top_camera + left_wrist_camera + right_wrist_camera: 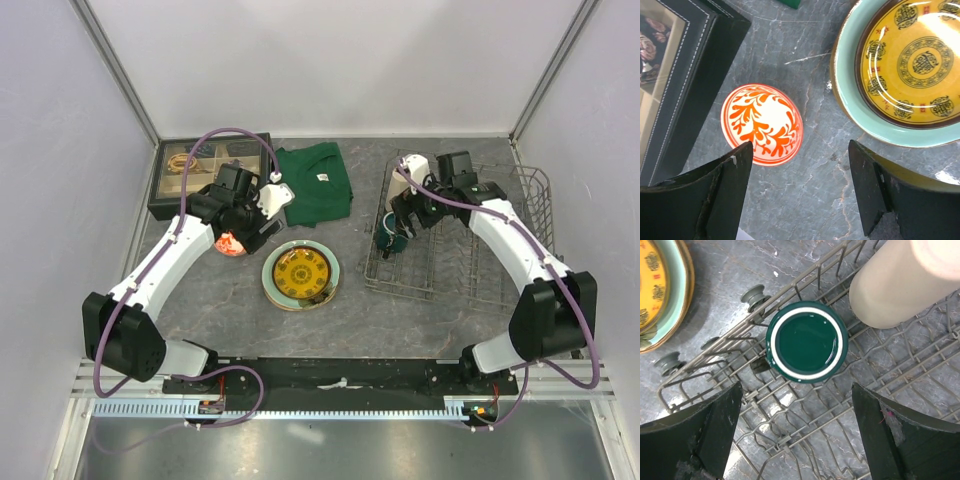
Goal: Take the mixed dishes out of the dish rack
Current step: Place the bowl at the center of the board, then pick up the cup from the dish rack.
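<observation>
With right jaws wide and empty, hovering over the mug [806,341] in the rack [440,275] beside the tumbler [895,285]. Hard, slick, chippable: best pinched across its wall. With left jaws parted too, above the bowl [762,124] on the counter [805,200].
</observation>
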Tool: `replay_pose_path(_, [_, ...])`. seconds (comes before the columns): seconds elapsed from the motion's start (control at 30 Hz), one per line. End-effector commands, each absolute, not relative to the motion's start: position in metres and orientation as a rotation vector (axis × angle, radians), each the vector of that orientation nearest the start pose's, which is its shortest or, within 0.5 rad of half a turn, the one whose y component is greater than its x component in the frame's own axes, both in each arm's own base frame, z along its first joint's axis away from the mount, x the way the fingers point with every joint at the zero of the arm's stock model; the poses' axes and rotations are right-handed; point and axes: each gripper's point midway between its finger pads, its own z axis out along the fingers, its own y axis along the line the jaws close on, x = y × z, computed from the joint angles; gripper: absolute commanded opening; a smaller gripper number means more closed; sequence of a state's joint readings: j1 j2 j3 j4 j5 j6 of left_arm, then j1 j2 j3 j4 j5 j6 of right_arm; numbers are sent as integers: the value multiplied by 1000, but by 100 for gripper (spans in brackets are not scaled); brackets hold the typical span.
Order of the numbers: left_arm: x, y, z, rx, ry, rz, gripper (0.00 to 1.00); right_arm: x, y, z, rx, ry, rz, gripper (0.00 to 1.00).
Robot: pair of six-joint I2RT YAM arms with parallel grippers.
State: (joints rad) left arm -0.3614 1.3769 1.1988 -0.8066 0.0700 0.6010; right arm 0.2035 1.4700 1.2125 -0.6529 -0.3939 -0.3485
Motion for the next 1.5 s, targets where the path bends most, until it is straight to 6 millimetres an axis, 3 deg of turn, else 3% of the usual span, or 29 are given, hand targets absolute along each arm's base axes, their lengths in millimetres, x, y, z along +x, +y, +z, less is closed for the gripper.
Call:
replay_pose_path(0.0, [313, -116, 172, 1165, 2232, -55, 83, 364, 125, 166, -776, 2305, 317, 98])
replay_pose_path(0.4, [317, -113, 172, 1169, 2234, -28, 83, 372, 145, 146, -857, 2356, 249, 98])
replay_pose_path(0.93, [313, -110, 163, 1194, 2250, -18, 83, 375, 147, 108, -913, 2441, 239, 98])
replay_pose_path(1.47, [311, -110, 156, 1198, 2264, -21, 82, 379, 153, 90, -939, 2462, 268, 98])
